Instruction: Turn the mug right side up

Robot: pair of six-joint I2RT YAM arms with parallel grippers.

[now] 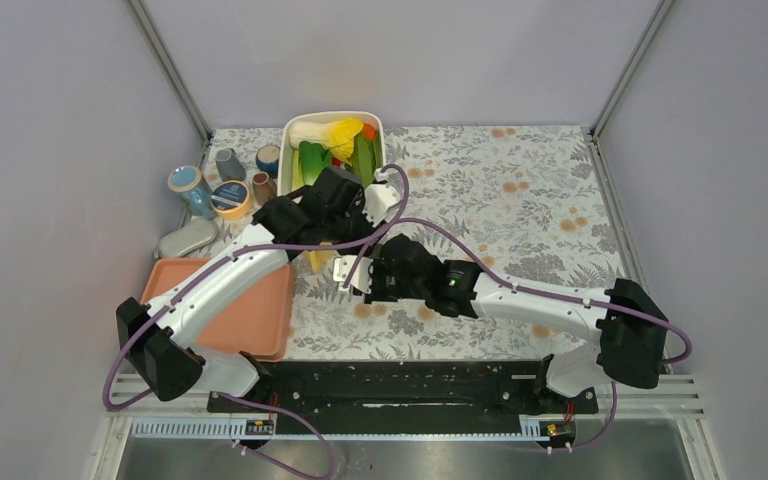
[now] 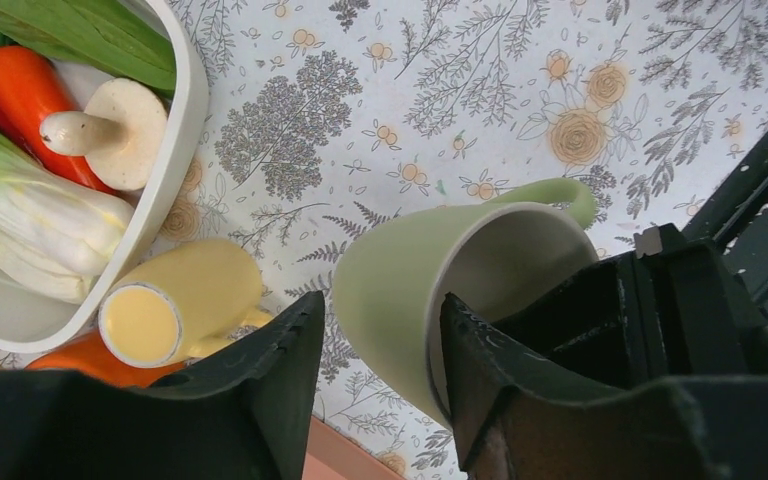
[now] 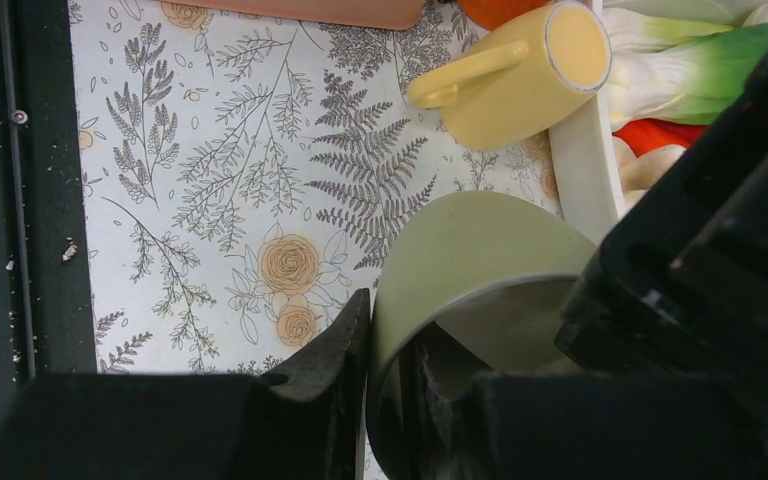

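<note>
two robot hands meet over a green mug [image 2: 400, 290] just off the near end of the white dish [image 2: 175, 150], the mug tipped on its side and apparently clear of the flowered counter [image 2: 360, 100], its mouth facing both wrist cameras. the right hand [image 3: 390, 330] is clenched on the mug's rim, one finger inside and one outside. the left hand [image 2: 380, 315] straddles the opposite wall with a gap showing on the outer side, so it is not gripping.

the risk looks like a fumbled handover: if the right hand lets go before the left has clamped, the mug would likely drop onto the counter or onto the yellow mug [image 2: 195, 290] standing upside down against the dish. a thin pinch on the rim could also let the mug swing as it is turned.

the dish holds a mushroom [image 2: 120, 120], a carrot [image 2: 25, 85] and bok choy [image 2: 30, 220]; both mugs look empty.
</note>
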